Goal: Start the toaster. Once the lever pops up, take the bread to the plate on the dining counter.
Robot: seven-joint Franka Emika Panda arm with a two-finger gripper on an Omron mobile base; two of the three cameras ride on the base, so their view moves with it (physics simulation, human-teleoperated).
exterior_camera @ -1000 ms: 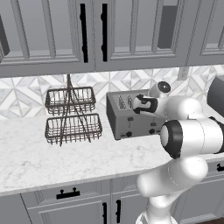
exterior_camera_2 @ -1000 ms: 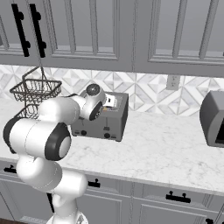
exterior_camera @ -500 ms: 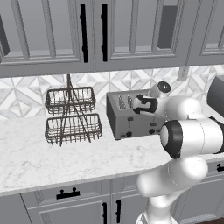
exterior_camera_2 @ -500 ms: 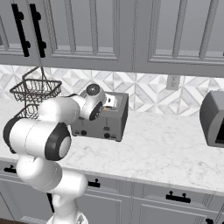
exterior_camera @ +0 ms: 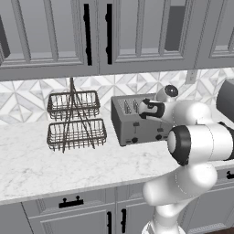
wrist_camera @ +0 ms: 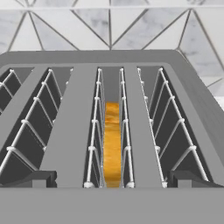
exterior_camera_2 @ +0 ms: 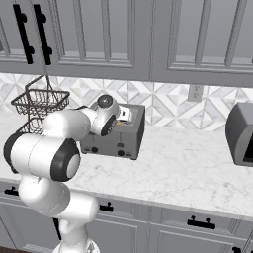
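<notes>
The pincer (wrist_camera: 112,179) is held wide open just above the toaster (exterior_camera: 137,119) on the marble worktop (exterior_camera: 55,169). The bread (wrist_camera: 112,144) is seen standing upright in its third slot, right of the wire basket rack (exterior_camera: 75,121).

The white arm rises from its base, bends at a bulky dark-jointed elbow and reaches forward and down, its wrist turned so the hand points downward. The gripper (wrist_camera: 112,181) hangs with its jaws spread wide, the two dark fingertips (wrist_camera: 37,178) standing far apart at either side with nothing held between them.
</notes>
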